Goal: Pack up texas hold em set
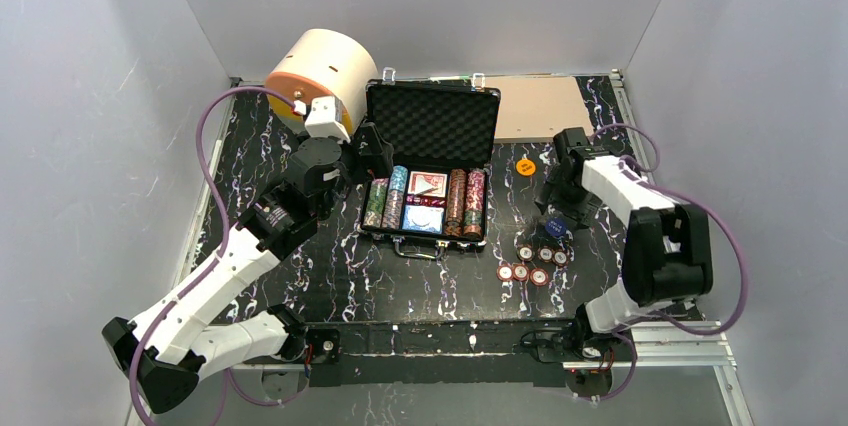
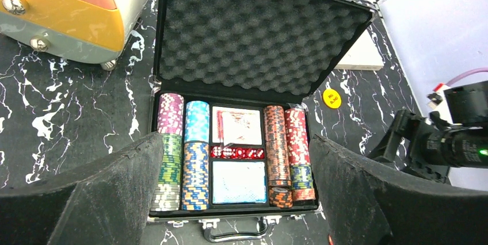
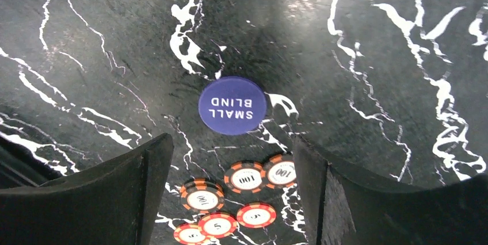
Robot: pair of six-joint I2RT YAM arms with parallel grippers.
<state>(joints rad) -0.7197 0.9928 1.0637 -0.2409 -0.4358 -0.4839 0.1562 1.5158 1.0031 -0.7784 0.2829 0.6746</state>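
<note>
Top view, step in hand: by my reading, the pick-up of the blue button (image 1: 556, 227), which lies right of centre, directly under the right gripper (image 1: 557, 212).
Top view, task's things: the briefcase (image 1: 432, 126) stands open mid-frame with its lid up. Loose chips (image 1: 530, 264) lie to its lower right and a yellow button (image 1: 526, 166) to its right.
Top view, left gripper (image 1: 362, 151): poised by the case's left side, jaws spread, nothing in them.
Left wrist view, contents: chip rows (image 2: 195, 164) fill the side troughs. In the centre sit a red-printed deck (image 2: 237, 125), a line of red dice (image 2: 236, 153) and a blue deck (image 2: 239, 182).
Left wrist view, textures: the foam lining (image 2: 253, 32) is egg-crate, the chip edges are striped, and a metal handle (image 2: 236, 234) shows at the bottom edge. The left fingers (image 2: 115, 193) are dark matte pads set far apart.
Right wrist view, jaws: the right fingers (image 3: 103, 199) stand wide at lower left and lower right, holding nothing. The button lies centre-frame, ahead of them, flat on the table (image 3: 374, 55).
Right wrist view, shape: a thin, smooth disc lettered SMALL BLIND, with very little rim to pinch.
Right wrist view, method: bring the tips down onto the hard marbled surface on either side of the disc, centre it, then close slowly on the rim.
Right wrist view, caution: the chips at the bottom of the frame sit near the button and should not be dragged along. A slick disc on a glossy top may skid or flip rather than lift.
</note>
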